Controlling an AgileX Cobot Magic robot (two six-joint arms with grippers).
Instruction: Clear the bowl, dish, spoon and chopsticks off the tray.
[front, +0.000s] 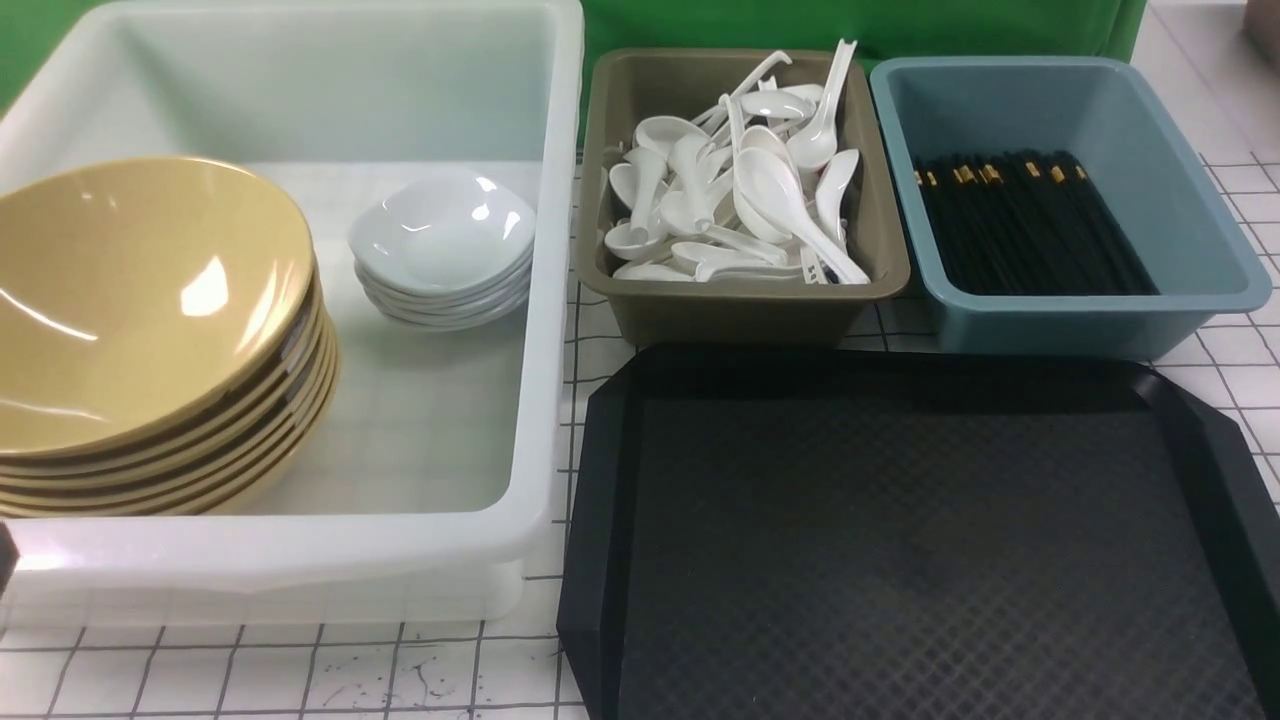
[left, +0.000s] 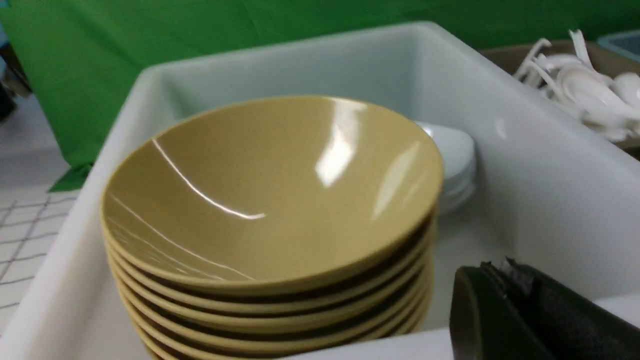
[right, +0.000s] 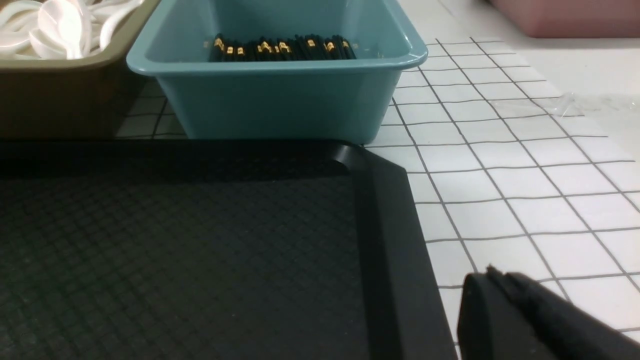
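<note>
The black tray (front: 900, 540) lies with nothing on it. In the white tub (front: 545, 400) stands a stack of several yellow bowls (front: 130, 290), and beside it a stack of white dishes (front: 440, 235). White spoons (front: 740, 190) are heaped in the brown bin (front: 740, 305). Black chopsticks (front: 1030, 225) lie in the blue bin (front: 1050, 320). My left gripper (left: 492, 267) is shut and empty by the tub's near wall, next to the bowls (left: 270, 190). My right gripper (right: 492, 274) is shut and empty over the gridded table, just off the tray's right rim (right: 390, 240).
The tub, the brown bin and the blue bin (right: 270, 100) stand in a row behind and left of the tray. A green cloth (left: 75, 75) hangs at the back. White gridded table (right: 525, 175) stretches to the tray's right.
</note>
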